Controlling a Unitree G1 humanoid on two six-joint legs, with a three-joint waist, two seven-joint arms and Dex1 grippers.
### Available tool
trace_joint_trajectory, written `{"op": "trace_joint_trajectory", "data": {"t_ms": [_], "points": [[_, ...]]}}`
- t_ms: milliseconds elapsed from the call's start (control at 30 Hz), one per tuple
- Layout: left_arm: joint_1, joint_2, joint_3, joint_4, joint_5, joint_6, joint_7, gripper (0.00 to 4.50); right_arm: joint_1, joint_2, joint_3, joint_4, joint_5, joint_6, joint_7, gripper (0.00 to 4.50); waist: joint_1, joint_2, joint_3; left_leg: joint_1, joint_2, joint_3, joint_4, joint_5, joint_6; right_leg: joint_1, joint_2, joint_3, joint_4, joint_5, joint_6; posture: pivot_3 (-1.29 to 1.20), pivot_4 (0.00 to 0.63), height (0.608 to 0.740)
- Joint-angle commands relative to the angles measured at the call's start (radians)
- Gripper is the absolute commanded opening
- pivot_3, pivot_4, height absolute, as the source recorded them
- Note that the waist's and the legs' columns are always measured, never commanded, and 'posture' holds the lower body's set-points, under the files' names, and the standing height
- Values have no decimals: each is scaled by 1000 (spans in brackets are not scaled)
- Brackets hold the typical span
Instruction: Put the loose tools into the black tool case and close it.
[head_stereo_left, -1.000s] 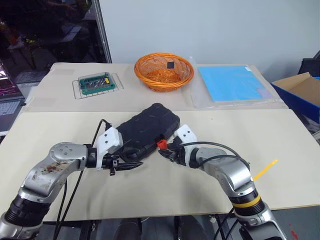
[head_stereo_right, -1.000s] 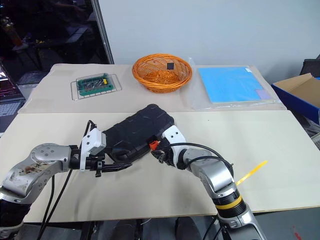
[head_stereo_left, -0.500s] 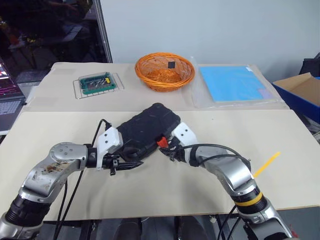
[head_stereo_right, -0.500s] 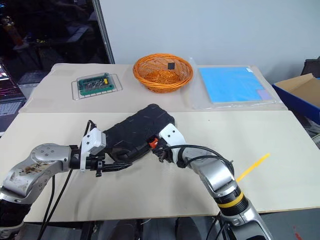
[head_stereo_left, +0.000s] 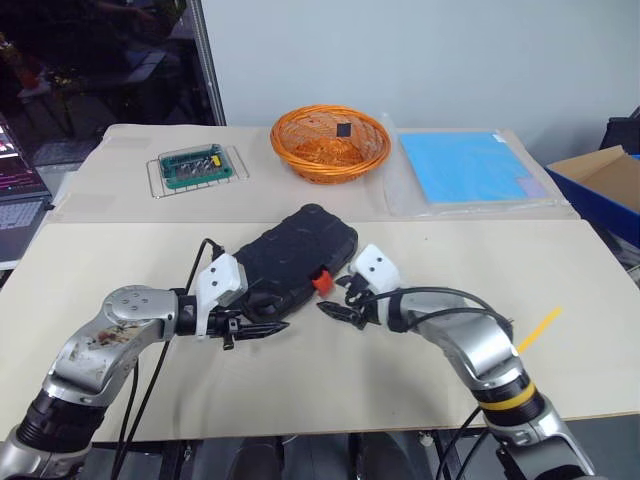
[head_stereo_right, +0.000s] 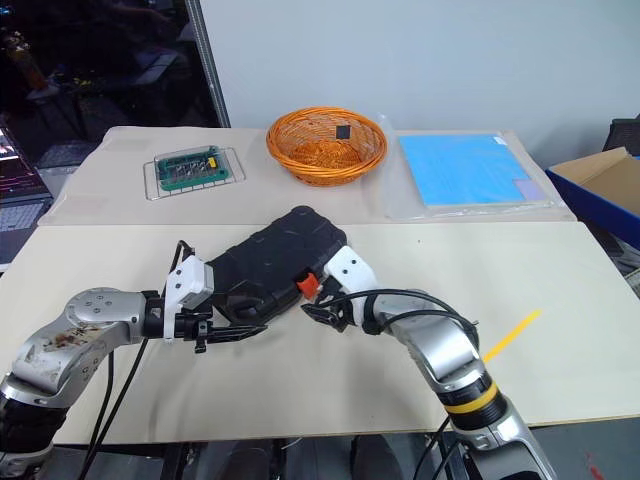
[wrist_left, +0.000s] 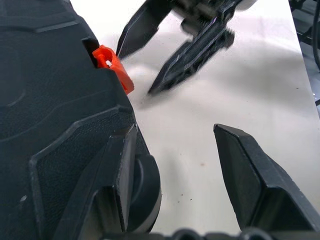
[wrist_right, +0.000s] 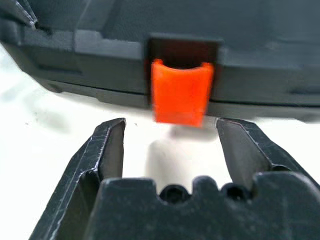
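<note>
Black tool case (head_stereo_left: 292, 258) shut, unlabelled | left gripper (head_stereo_left: 262, 328) fingers spread | right gripper (wrist_right: 170, 150) fingers spread

Both claws (left (head_stereo_left: 262, 328), right (head_stereo_left: 338, 304)) agape

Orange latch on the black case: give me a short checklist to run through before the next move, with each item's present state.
1. Black tool case lid down on its base: ok, it lies shut on the table.
2. Orange latch snapped home: cannot tell; it hangs over the case's front edge.
3. Right tool free of the latch: ok, open, apart from it, with the latch in line with the gap.
4. Left tool steadying the case: cannot tell; open, one finger against a corner.
5. Loose tools left out on the table: ok, none visible.
</note>
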Motion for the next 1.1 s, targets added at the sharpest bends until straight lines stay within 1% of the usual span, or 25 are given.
{"op": "trace_joint_trajectory", "data": {"t_ms": [33,67,100,133,167,200,267,367,467,600,667,767,833,967,1100], "points": [[12,4,1,10,13,3,-1,2617,11,20,-65,-42,70,30,9,2413,0,0,0,0,0,0,0,0,0,0,0,0,0,0,0,0,150,740],[10,4,1,13,14,2,-2,2617,6,39,-73,-27,79,32,3,1967,-3,0,0,0,0,0,0,0,0,0,0,0,0,0,0,0,150,740],[8,4,0,16,15,0,-3,2617,-3,58,-75,-5,87,32,-1,1624,-6,0,0,1,0,0,0,0,0,0,0,0,0,0,1,0,150,740],[6,3,0,19,16,-2,-4,2617,-16,74,-68,23,81,23,-9,1390,-7,0,0,1,0,0,0,0,0,0,0,0,0,0,1,0,150,740],[6,3,-1,21,18,-3,-5,2617,-32,87,-59,54,67,10,-20,962,-7,0,0,1,0,0,0,0,0,0,0,0,1,0,1,0,150,740],[5,4,-1,23,19,-5,-6,2617,-48,102,-48,87,53,-4,-28,625,-7,0,0,1,0,0,0,0,0,0,0,1,1,0,1,0,150,740],[4,5,-3,25,21,-8,-8,2617,-81,135,-35,154,31,-32,-43,44,-6,0,0,2,0,0,0,0,0,0,0,1,1,0,1,0,150,740],[1,2,-7,28,25,-10,-7,2617,-111,172,-10,251,-3,-91,-53,44,-7,0,0,2,0,0,0,0,0,0,0,1,0,0,1,0,150,740],[0,-1,-9,28,26,-11,-5,2617,-100,176,-11,268,-12,-131,-39,44,-11,0,0,2,0,1,0,0,0,0,1,1,1,0,1,0,150,740],[6,-4,-7,28,28,-12,-2,2617,-24,132,-36,170,15,-141,6,44,-7,0,0,2,0,1,0,0,0,0,0,2,1,0,0,0,150,740],[10,-5,-7,32,29,-16,-1,2617,13,125,-65,107,58,-154,38,44,-4,0,0,1,0,1,0,0,0,0,0,2,1,0,0,0,150,740],[15,-5,-7,33,30,-18,0,2617,29,160,-119,84,91,-214,30,44,-4,0,0,1,0,1,0,0,0,0,0,2,0,0,1,0,150,740],[18,-5,-7,34,32,-20,0,2617,5,187,-128,119,75,-261,1,44,-5,0,0,2,0,1,0,0,0,0,0,2,1,0,1,0,150,740],[18,-6,-5,37,34,-20,-2,2617,-42,229,-99,231,30,-334,-18,44,-6,0,0,4,0,1,0,0,0,1,1,2,1,-1,3,0,150,740],[22,-5,-1,34,34,-18,0,2617,-57,230,-36,337,-33,-388,-3,44,-5,0,0,4,0,2,0,0,0,1,0,2,1,0,1,0,150,740]]}}
